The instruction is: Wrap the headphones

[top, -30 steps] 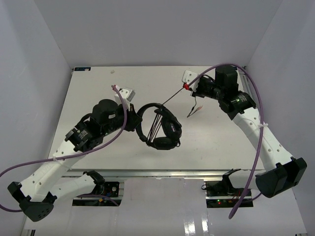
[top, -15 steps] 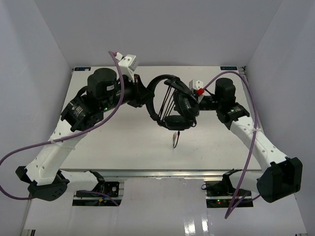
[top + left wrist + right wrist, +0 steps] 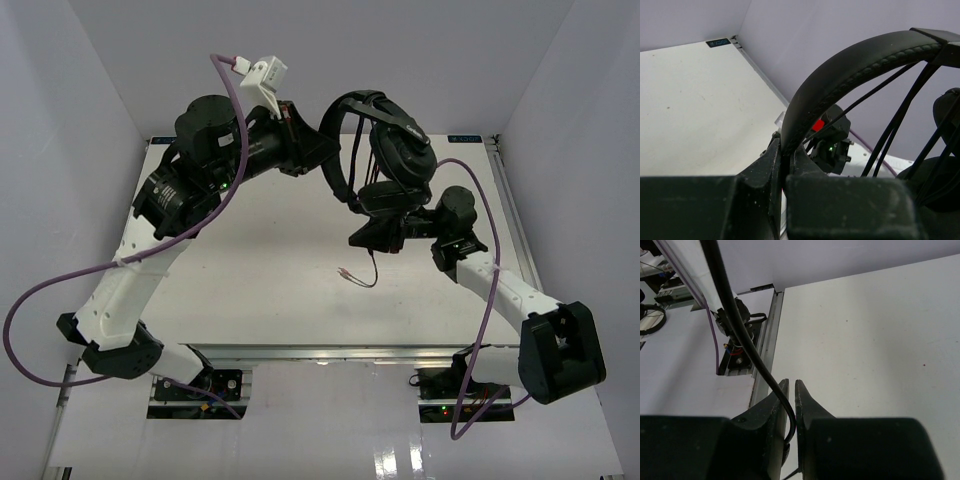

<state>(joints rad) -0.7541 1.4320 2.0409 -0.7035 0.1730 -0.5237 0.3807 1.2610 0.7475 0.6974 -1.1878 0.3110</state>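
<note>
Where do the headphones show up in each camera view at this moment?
Top external: headphones held aloft at upper centre by the left pincer.
Left wrist: headband arcs from the pincer to the upper right.
Right wrist: only the cord, running from top left down into the right pincer.
Shared landmark: the white table.

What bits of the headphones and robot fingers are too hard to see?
- Top view: the right fingers are in plain view below the black over-ear headphones.
- Top view: the pinkish plug is too small for detail.
- Left wrist view: the padded earcups are cut by the right edge.
- Right wrist view: the thin black cord leaves the top edge.
</note>
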